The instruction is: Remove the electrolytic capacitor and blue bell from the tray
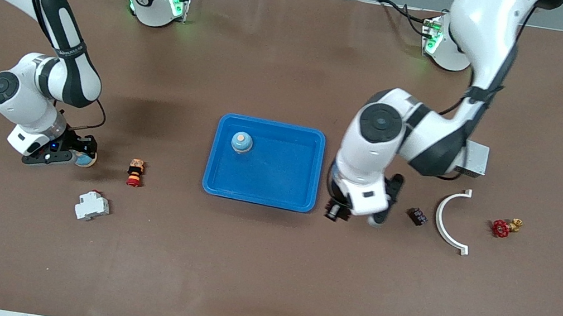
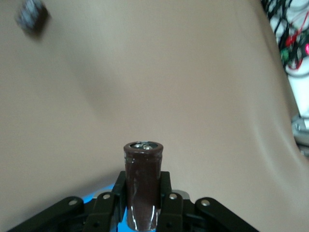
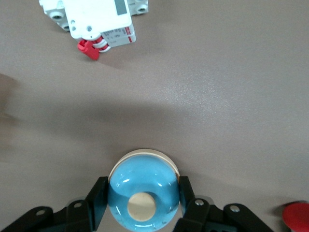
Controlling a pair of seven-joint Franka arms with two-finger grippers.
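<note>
Both my grippers grip: left gripper (image 2: 142,215) pinches the dark-brown cylindrical electrolytic capacitor (image 2: 143,186) beside the shallow bright-blue plastic tray (image 1: 305,184), right gripper (image 3: 144,205) clasps a glossy blue dome bell (image 3: 143,191) above bare table, while another blue bell (image 1: 242,142) remains inside.

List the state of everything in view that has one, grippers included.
left gripper: shut on the electrolytic capacitor, just outside the tray.
right gripper: shut on the held blue bell, outside the tray.
second blue bell: upright in the tray, untouched.
tray: holds only the second blue bell.
circuit breaker: lying on the table, untouched.
</note>
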